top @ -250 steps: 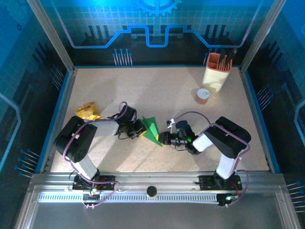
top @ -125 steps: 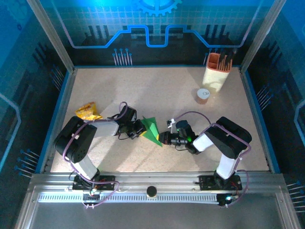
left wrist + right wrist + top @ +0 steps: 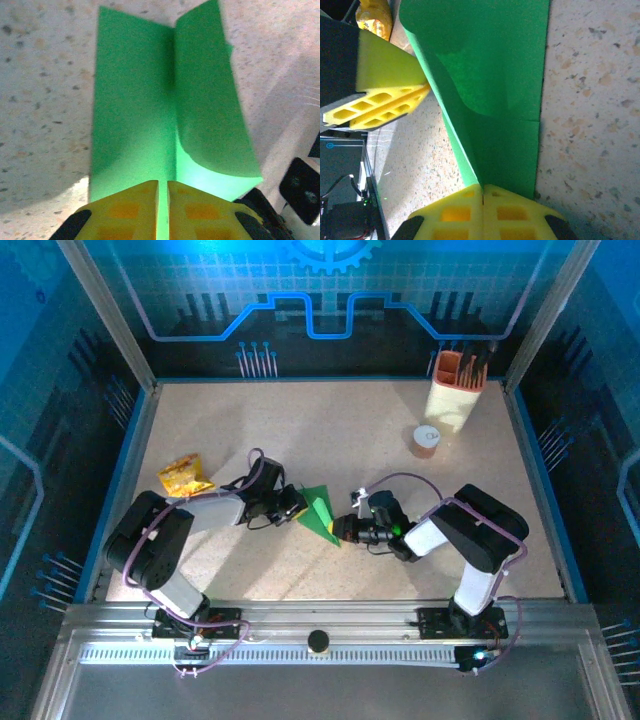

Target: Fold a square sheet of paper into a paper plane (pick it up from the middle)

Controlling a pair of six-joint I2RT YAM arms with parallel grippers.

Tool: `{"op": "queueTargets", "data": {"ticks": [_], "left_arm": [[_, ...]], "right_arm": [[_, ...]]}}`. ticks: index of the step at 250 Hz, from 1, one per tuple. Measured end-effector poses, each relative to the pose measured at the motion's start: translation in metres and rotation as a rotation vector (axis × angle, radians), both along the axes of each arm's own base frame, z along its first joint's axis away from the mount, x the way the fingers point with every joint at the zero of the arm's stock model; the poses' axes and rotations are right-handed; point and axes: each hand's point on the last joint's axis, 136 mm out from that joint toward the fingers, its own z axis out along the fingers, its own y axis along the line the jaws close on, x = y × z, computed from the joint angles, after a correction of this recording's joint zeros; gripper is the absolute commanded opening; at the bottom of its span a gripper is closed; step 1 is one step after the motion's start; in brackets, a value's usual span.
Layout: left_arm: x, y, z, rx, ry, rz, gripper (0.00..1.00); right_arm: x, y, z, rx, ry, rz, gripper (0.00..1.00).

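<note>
The square sheet of paper (image 3: 320, 512) is bright green, folded into a pointed shape with a centre crease, and sits mid-table between both arms. My left gripper (image 3: 298, 504) is slightly open at its left end. In the left wrist view the yellow fingertips (image 3: 135, 205) are slightly apart above the paper (image 3: 140, 100) where the crease runs in, and one flap curls up on the right. My right gripper (image 3: 337, 530) is shut on the opposite end. In the right wrist view the crease of the paper (image 3: 495, 75) runs into that gripper (image 3: 483, 191), and the left gripper's fingers (image 3: 385, 102) meet the far edge.
A crinkled yellow snack packet (image 3: 184, 475) lies behind the left arm. At the back right stand a cream holder with orange tools (image 3: 458, 385) and a small brown cup with a white lid (image 3: 426, 440). Blue rails border the speckled table (image 3: 330, 430).
The left arm has shifted slightly, its gripper moving a little up and to the left and no longer holding the paper. The right arm and the paper have barely moved.
</note>
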Motion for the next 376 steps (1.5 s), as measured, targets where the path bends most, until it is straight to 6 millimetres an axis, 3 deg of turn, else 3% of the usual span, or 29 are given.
{"op": "queueTargets", "data": {"ticks": [80, 174, 230, 286, 376], "left_arm": [[0.006, -0.02, 0.014, -0.075, -0.068, -0.054, 0.09], [0.002, -0.032, -0.008, -0.085, -0.024, -0.092, 0.09], [0.005, -0.039, -0.01, -0.089, -0.028, -0.104, 0.09], [0.006, -0.039, -0.01, -0.083, -0.027, -0.103, 0.12], [-0.001, -0.019, -0.027, 0.053, 0.051, -0.072, 0.08]], "right_arm": [[0.002, -0.001, 0.0, 0.057, 0.05, -0.024, 0.01], [0.002, -0.003, 0.001, 0.089, 0.062, -0.051, 0.01], [0.002, -0.004, 0.001, 0.089, 0.06, -0.054, 0.01], [0.002, -0.006, 0.001, 0.095, 0.057, -0.067, 0.01], [0.002, -0.007, 0.0, 0.04, 0.053, -0.048, 0.01]]}}
